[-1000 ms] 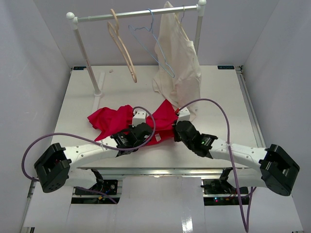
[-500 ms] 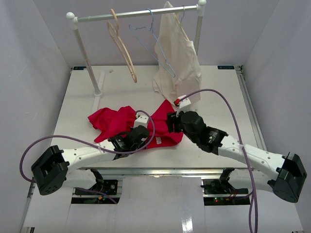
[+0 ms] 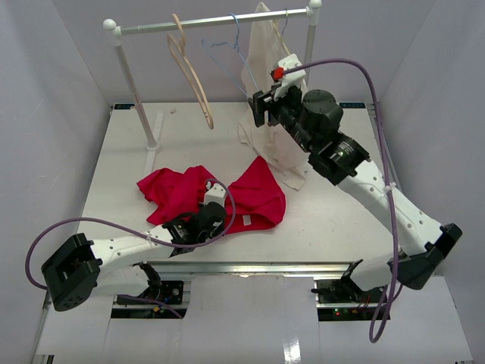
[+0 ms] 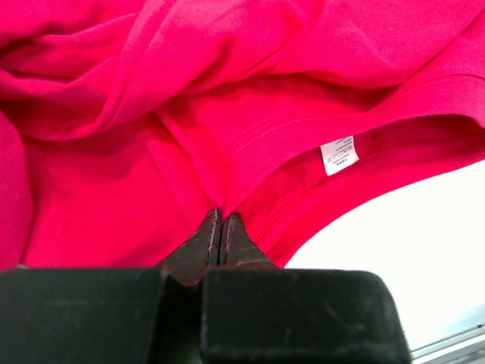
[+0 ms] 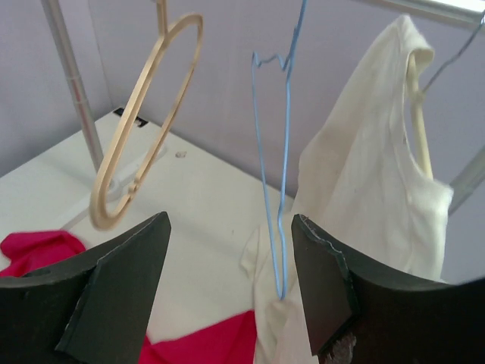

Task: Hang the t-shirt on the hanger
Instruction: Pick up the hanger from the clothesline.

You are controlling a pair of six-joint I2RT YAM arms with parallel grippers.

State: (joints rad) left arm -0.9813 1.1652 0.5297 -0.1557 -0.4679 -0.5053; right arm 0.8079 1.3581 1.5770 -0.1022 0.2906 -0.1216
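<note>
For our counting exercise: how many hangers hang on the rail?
3: a wooden hanger at left, the blue wire hanger in the middle, one under the cream garment at right.

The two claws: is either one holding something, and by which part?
The left gripper pinches a fold of the red t-shirt near its white label. The right gripper is open, holding nothing, facing the blue wire hanger.

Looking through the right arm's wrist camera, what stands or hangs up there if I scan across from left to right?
metal post → wooden hanger → blue wire hanger → cream garment
</note>
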